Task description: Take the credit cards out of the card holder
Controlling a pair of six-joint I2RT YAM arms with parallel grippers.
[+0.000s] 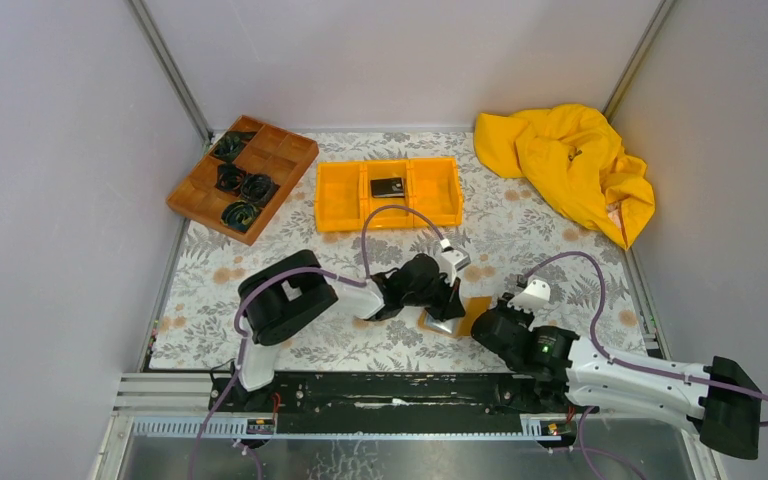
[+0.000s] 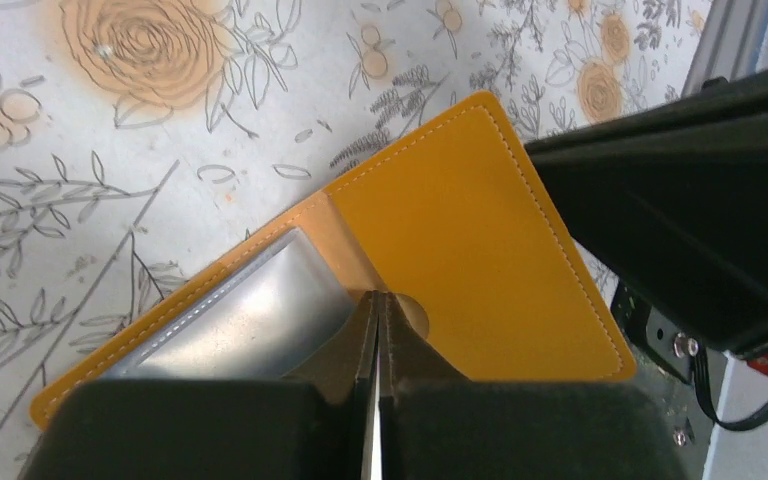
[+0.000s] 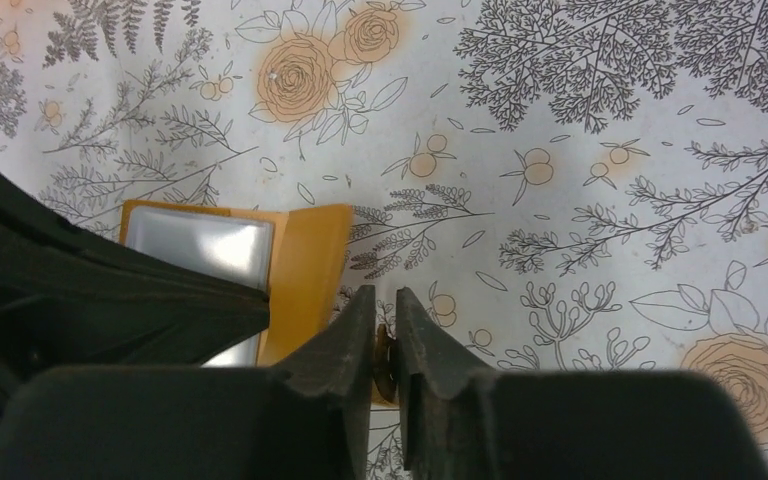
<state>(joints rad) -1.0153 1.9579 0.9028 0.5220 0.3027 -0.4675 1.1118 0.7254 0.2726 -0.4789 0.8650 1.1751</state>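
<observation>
The orange-tan card holder (image 1: 475, 312) lies open on the flowered cloth between my two grippers. In the left wrist view its plain flap (image 2: 460, 240) is on the right and a shiny grey pocket (image 2: 250, 320) on the left. I cannot tell whether a card sits in that pocket. My left gripper (image 2: 378, 298) is shut, tips down on the fold by the round notch. In the right wrist view my right gripper (image 3: 382, 300) stands at the holder's (image 3: 305, 270) right edge, jaws a sliver apart with a brown piece of the holder pinched between them. One black credit card (image 1: 387, 186) lies in the orange bin.
The orange three-compartment bin (image 1: 340, 195) stands at the back centre. A brown wooden divided tray (image 1: 270, 155) with dark coiled things is at the back left. A crumpled yellow cloth (image 1: 570, 165) is at the back right. The right arm's black housing (image 2: 700, 220) looms close beside the holder.
</observation>
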